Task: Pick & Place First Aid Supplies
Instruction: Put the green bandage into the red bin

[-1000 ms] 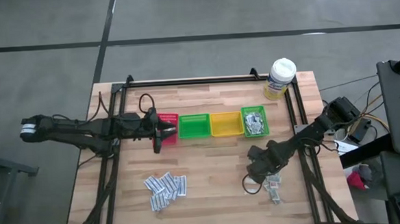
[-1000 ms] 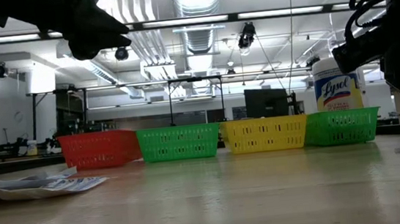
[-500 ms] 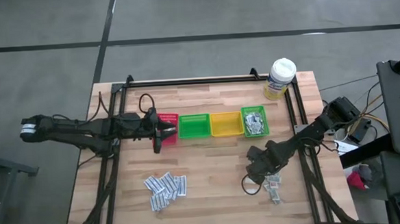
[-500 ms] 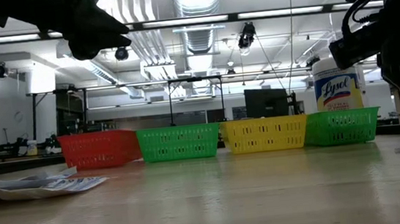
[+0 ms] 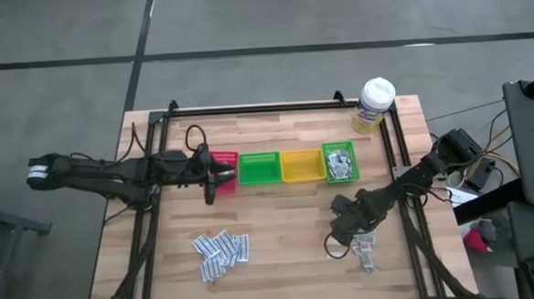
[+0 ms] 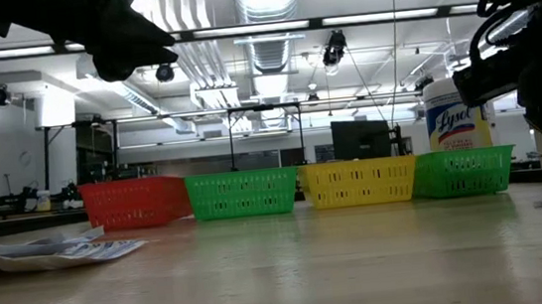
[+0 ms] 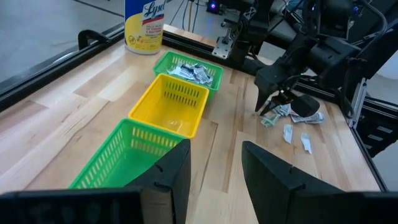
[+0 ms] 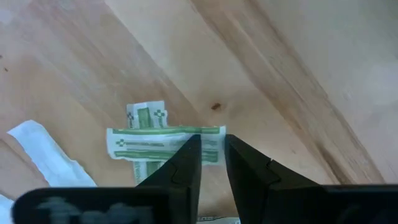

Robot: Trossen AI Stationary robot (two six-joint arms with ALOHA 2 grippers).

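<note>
Pale butcher-block wood makes up the counter [image 5: 279,213], framed by a dark rail. On it, at about four o'clock from the middle, lies a small cluster of first aid sachets [image 5: 365,249], and the one that matters is a green-and-white sachet [image 8: 163,144] lying flat across another of its kind. The right gripper [image 5: 341,230] is down over this cluster, its two fingers [image 8: 184,163] narrowed to a slim gap with the sachet's edge running in between them; whether they are pinching it yet I cannot tell. A white wrapper [image 8: 46,158] lies just beside the green pair.

A second heap of white-blue sachets [image 5: 222,250] sits toward seven o'clock, well apart from the first. Along the far side of the middle runs a row of four bins touching side by side: red bin [image 5: 223,158], green bin [image 5: 259,168], yellow bin [image 5: 302,165] and a second green bin [image 5: 338,148], which already holds a pile of sachets [image 7: 192,70]. A yellow wipes tub [image 5: 374,104] with a white lid stands at one o'clock, near the corner.

The left gripper [image 5: 210,186] hangs at ten o'clock above the red bin, fingers [image 7: 171,173] spread apart with nothing in them.
</note>
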